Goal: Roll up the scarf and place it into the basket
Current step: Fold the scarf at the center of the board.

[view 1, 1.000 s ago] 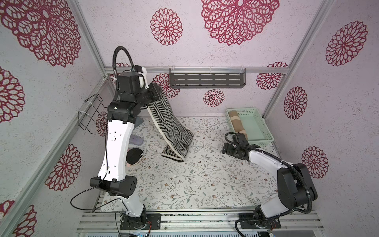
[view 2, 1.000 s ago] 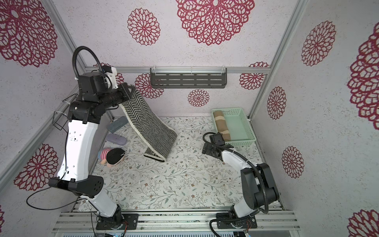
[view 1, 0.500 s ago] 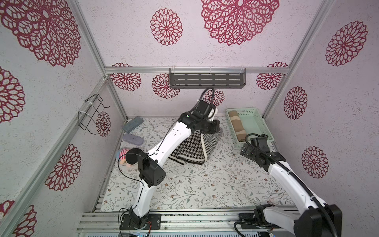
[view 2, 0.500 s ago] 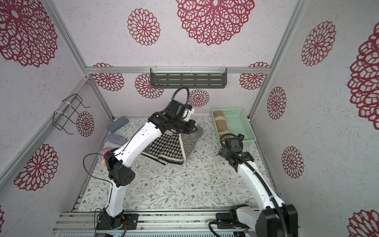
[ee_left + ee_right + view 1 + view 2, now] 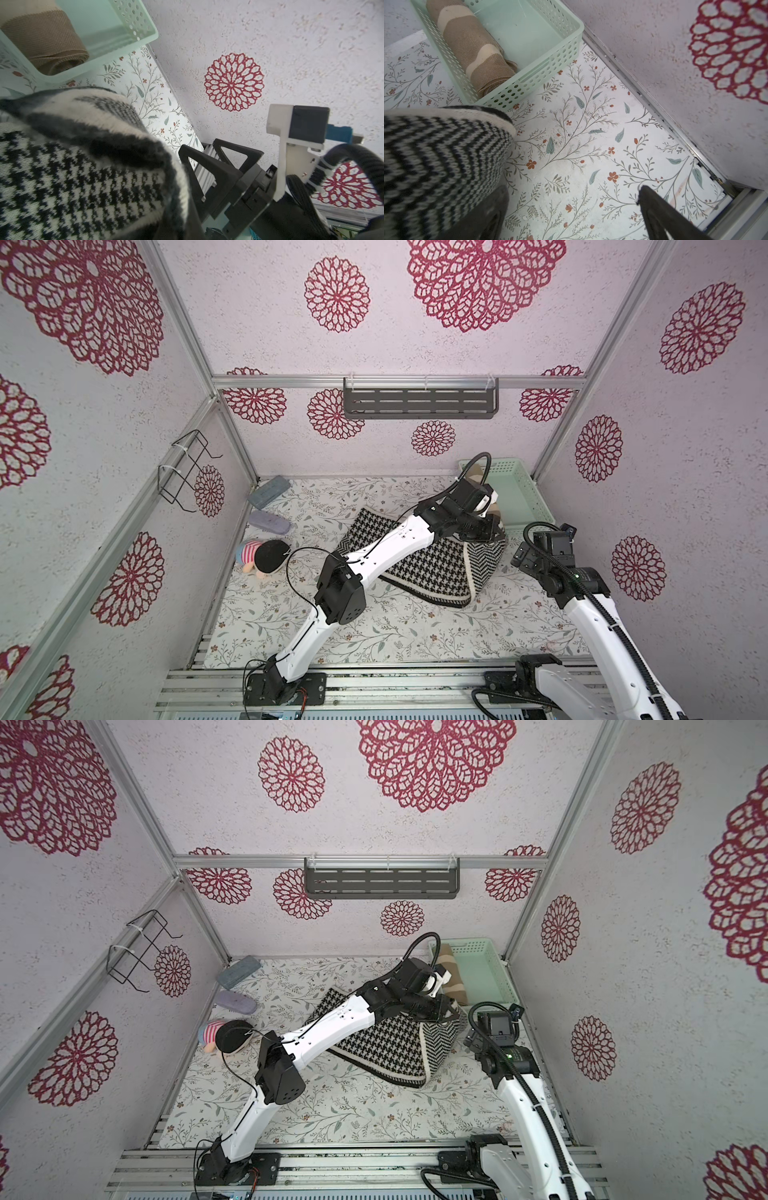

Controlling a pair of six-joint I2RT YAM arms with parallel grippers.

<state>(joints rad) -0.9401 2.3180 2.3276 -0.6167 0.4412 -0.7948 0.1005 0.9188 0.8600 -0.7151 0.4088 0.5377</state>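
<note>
While left pincer (image 5: 492, 533) pinches the scarf (image 5: 432, 568) by its raised fold, rest sags onto worktop (image 5: 374, 635) below it: looks soft, light, floppy. Spread right pincer (image 5: 571, 193) sits just beside; I'd grab the thick bunched edge. Just beyond both: basket (image 5: 529, 83).

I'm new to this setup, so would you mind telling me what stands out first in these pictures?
A black-and-white knitted scarf, part houndstooth and part chevron, sits folded over mid-table under the outstretched left arm, the left fingers shut on its far edge. In the far right corner, a mint-green perforated plastic basket holds a tan striped roll of fabric, while the right fingers stand open beside the scarf.
</note>
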